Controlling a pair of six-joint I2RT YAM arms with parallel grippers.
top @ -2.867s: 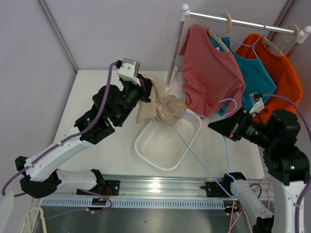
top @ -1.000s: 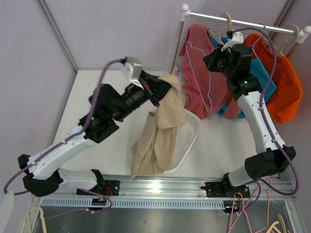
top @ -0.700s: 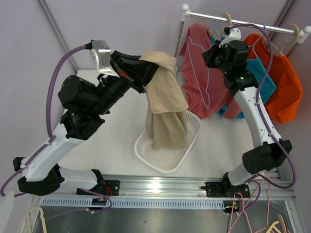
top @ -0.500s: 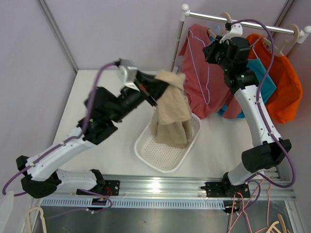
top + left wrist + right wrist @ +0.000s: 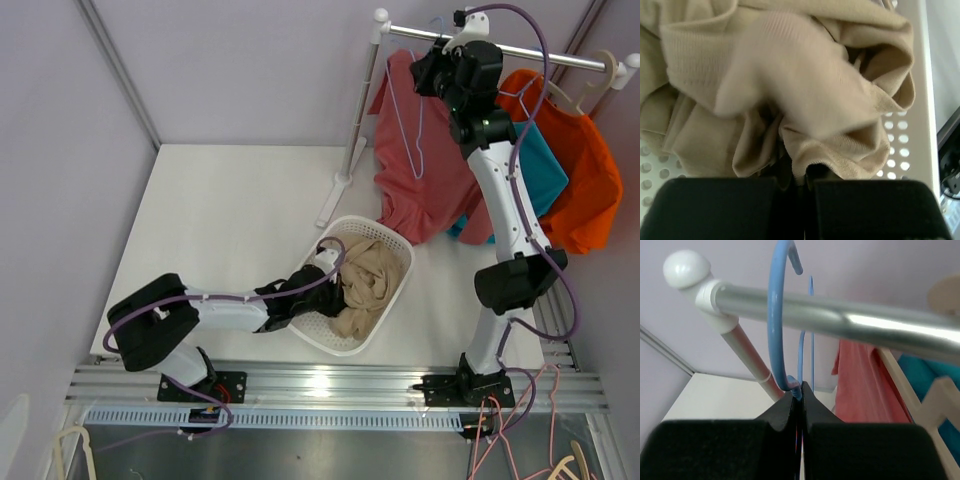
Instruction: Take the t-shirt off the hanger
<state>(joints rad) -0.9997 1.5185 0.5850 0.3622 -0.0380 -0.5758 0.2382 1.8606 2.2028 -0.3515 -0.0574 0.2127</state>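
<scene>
The beige t-shirt point(image 5: 368, 285) lies bunched in the white perforated basket point(image 5: 310, 335), off its hanger. My left gripper point(image 5: 330, 283) is low at the basket's left side and is shut on a fold of the shirt point(image 5: 790, 90); the jaws point(image 5: 801, 182) pinch its hem. My right gripper point(image 5: 428, 62) is high at the clothes rail point(image 5: 520, 48). It is shut on the bare blue wire hanger point(image 5: 401, 110). In the right wrist view the hanger's hook point(image 5: 774, 325) curves over the rail point(image 5: 840, 310), with the gripper point(image 5: 801, 387) clamped just below it.
A red shirt point(image 5: 420, 150), a teal shirt point(image 5: 535, 150) and an orange shirt point(image 5: 585, 170) hang on the rail, the teal one on a blue wire hanger, the others on wooden hangers. The rack's white pole point(image 5: 360, 110) stands behind the basket. The basket rim point(image 5: 920, 75) lies right of the left jaws.
My left arm swung the beige shirt down from the air into the basket and now lies low. My right arm raised the blue hanger until its hook went over the rail.
</scene>
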